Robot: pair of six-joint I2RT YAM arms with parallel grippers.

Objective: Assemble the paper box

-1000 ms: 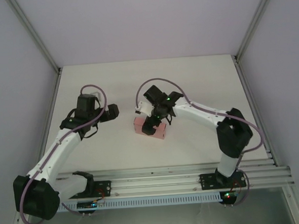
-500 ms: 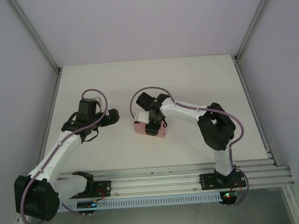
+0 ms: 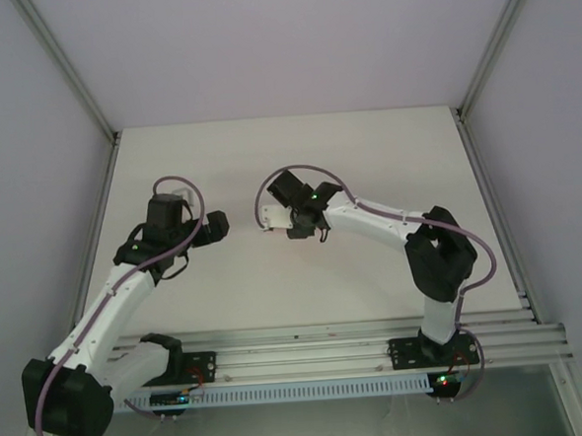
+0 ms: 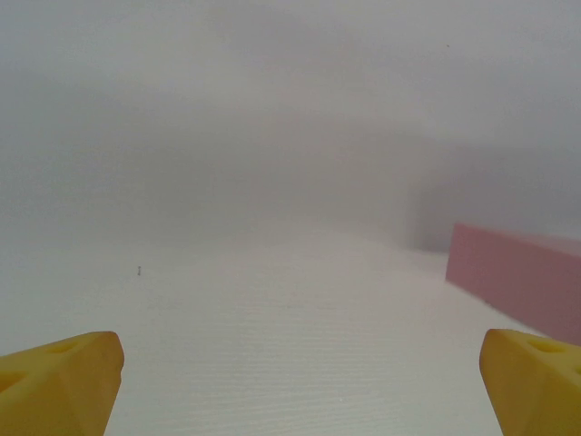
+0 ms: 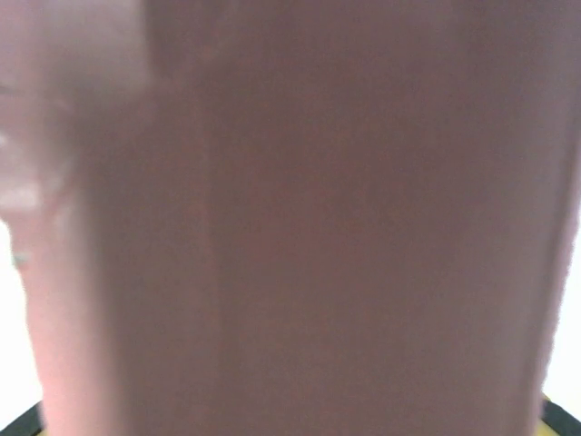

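Left gripper [image 4: 300,359] low in frame, yellow fingers [image 4: 64,377] spread wide and empty, white table [image 4: 272,309] beneath, pink box [image 4: 519,277] at right edge beyond, right gripper [image 3: 293,224] mid-frame from above, box close against its camera, grip unclear.

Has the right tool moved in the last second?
Yes. The right tool has gone up the top view, away from the grooved aluminium rail at the near table edge.

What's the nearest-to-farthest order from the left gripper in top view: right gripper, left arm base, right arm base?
1. right gripper, just right of the left gripper.
2. left arm base, near-left edge.
3. right arm base, near-right edge.
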